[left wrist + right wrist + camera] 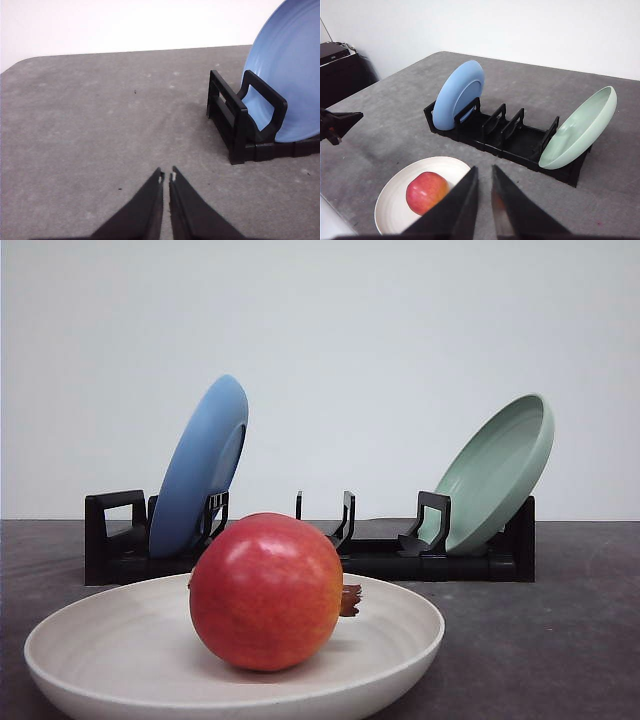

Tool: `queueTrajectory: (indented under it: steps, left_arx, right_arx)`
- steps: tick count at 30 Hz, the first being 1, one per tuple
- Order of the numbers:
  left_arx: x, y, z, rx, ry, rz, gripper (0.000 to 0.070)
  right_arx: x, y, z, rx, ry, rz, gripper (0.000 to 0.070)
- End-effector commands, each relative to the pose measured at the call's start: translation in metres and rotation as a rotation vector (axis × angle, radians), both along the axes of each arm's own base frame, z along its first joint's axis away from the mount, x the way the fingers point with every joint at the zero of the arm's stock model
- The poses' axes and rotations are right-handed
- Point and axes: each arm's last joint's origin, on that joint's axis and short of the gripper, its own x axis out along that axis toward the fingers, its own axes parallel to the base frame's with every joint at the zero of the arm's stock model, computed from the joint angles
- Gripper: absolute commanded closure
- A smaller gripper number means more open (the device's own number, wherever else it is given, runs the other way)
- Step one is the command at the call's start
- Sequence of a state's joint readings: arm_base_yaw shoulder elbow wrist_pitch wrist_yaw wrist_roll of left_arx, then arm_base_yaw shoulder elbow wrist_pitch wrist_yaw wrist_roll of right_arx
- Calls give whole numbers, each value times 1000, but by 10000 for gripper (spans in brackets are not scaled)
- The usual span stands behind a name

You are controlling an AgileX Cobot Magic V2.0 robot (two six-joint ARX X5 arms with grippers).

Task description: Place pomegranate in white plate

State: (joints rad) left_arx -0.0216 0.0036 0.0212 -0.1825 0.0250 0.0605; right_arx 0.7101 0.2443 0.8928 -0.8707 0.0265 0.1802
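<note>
The pomegranate (265,590), red with a yellow blush, lies in the white plate (400,640) at the front of the table, its brown crown pointing right. Seen from the right wrist, the pomegranate (426,192) rests in the same plate (390,210), below and to the side of my right gripper (483,170). That gripper hangs above the table, shut with nothing in it. My left gripper (167,175) is shut and empty over bare grey table, off to the side of the rack's blue-plate end.
A black dish rack (350,560) stands behind the white plate. It holds a blue plate (200,470) at its left end and a pale green plate (500,475) at its right end. Dark equipment (332,55) sits beyond the table's far left corner.
</note>
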Motion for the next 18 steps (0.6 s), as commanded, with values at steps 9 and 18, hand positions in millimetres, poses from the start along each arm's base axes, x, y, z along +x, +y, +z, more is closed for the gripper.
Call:
queueTrajectory:
  steps: [9,18]
  left_arx:
    - [0,0,-4,10,14,4,700]
    - [0,0,-4,10,14,4,700]
  right_arx:
    - [3,1,-1,-18,-22,-73,655]
    - [49,1,-50,-120,-301,-474,655]
